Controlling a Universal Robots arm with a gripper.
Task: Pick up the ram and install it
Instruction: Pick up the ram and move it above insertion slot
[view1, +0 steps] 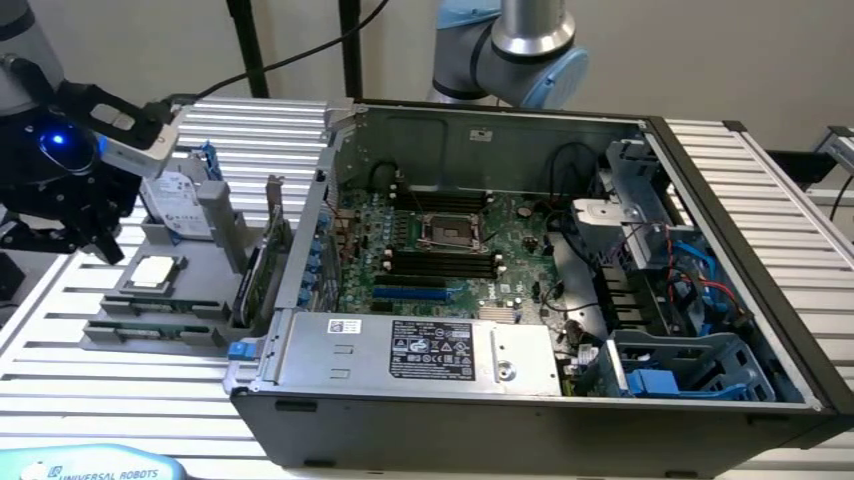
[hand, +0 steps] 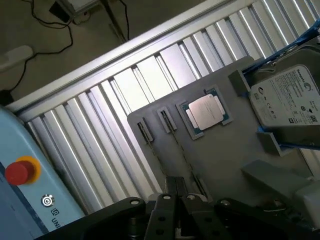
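Gripper (view1: 91, 243), closed with nothing visibly held, hangs upper left of the exterior view above parts tray (view1: 200, 338), where components sit ready for picking; case (view1: 521, 128) lies open for access.

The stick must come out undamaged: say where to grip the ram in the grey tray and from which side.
Pinch the ram across its two flat faces near mid-length, coming straight down from above: it seems to stand on edge in a tray slot, with its thin top edge exposed.
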